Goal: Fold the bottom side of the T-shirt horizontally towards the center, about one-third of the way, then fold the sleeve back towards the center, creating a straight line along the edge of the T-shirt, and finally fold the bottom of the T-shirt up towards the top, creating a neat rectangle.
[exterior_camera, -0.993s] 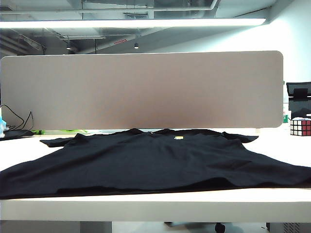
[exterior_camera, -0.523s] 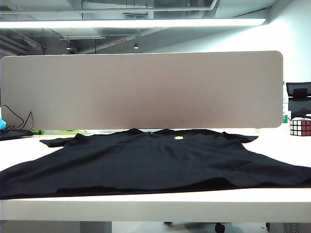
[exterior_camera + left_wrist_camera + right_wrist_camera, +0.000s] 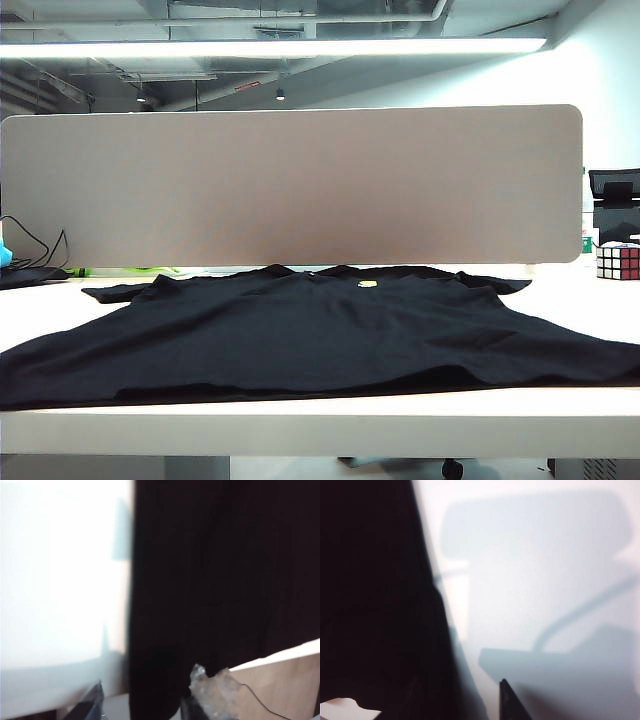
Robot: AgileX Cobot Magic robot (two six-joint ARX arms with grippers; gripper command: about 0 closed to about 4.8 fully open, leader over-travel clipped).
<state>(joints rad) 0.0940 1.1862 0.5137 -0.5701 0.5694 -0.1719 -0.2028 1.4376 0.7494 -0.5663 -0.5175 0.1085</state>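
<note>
The black T-shirt (image 3: 320,330) lies spread flat on the white table (image 3: 320,425), collar at the back and yellow logo (image 3: 368,284) showing. The bottom of the T-shirt (image 3: 300,388) runs along the table's front edge. Neither arm shows in the exterior view. In the left wrist view my left gripper (image 3: 145,707) is open, with an edge of the T-shirt (image 3: 215,580) lying between its spread fingers. My right gripper (image 3: 460,705) hovers over another edge of the T-shirt (image 3: 370,580), open; one finger (image 3: 510,705) is over bare table, the other barely shows against the black cloth.
A beige partition (image 3: 290,185) stands behind the table. A Rubik's cube (image 3: 618,262) sits at the back right and black cables (image 3: 35,250) at the back left. Crumpled clear plastic (image 3: 215,692) shows by my left gripper.
The shirt lies as before in the exterior view. A blue thing at the far left edge has slipped mostly out of sight.
</note>
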